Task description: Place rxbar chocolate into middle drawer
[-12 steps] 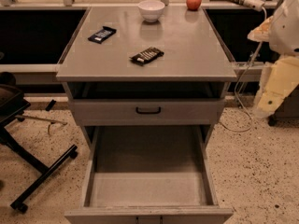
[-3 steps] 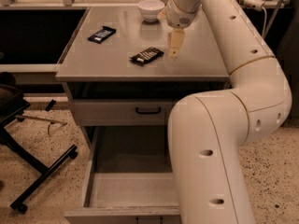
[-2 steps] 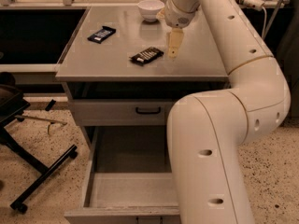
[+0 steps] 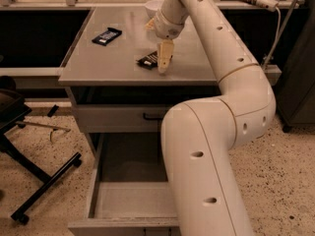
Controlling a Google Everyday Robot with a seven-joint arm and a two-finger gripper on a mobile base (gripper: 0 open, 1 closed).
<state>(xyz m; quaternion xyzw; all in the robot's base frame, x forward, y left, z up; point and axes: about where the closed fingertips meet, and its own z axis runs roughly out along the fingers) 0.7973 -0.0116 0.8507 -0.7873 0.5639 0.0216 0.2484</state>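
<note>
The rxbar chocolate (image 4: 147, 60), a small black bar with pale lettering, lies flat on the grey cabinet top (image 4: 98, 63) near its front middle. My gripper (image 4: 165, 59) points down right at the bar's right end and covers that end. The middle drawer (image 4: 128, 200) is pulled open low at the front, with a plain grey floor. My arm covers its right part.
A dark bar with a blue-white label (image 4: 107, 36) lies at the back left of the top. A white bowl (image 4: 153, 6) stands at the back. A closed drawer front with a black handle (image 4: 118, 117) sits above the open drawer. An office chair base (image 4: 29, 176) stands on the floor at the left.
My gripper has moved left and down, from beside the bar to right at its right end. The bar has not moved.
</note>
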